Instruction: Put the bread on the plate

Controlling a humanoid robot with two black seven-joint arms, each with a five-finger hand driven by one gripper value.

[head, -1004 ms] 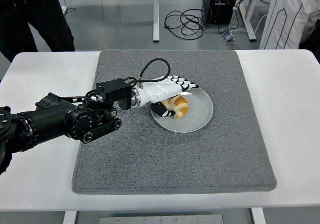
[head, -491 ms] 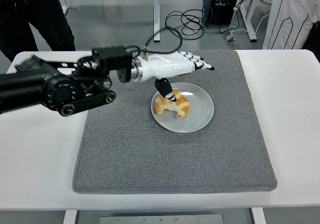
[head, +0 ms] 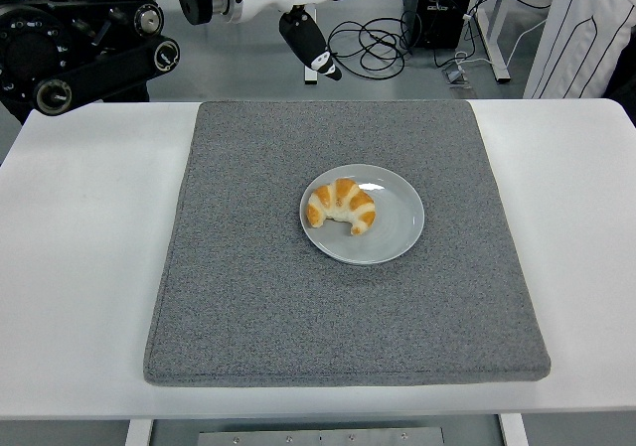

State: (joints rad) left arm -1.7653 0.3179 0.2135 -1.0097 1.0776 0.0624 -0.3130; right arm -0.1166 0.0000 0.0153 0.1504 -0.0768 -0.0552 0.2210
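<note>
A golden croissant-shaped bread (head: 342, 207) lies on the left half of a round grey plate (head: 396, 229), which rests near the middle of the grey mat (head: 248, 297). My left hand (head: 343, 4) is raised high at the picture's top, well above and behind the plate. Its white fingers stretch to the right past the top edge, the black-tipped thumb (head: 310, 45) hangs down, and it holds nothing. My right arm does not show.
The mat covers the middle of the white table (head: 79, 267). Behind the table are cables (head: 373, 44) on the floor, table legs and a person in a white coat (head: 586, 29) at the top right.
My left hand moved away from the bread, which now lies alone on the plate. The arm rose up and back, from over the plate to the picture's top edge.
</note>
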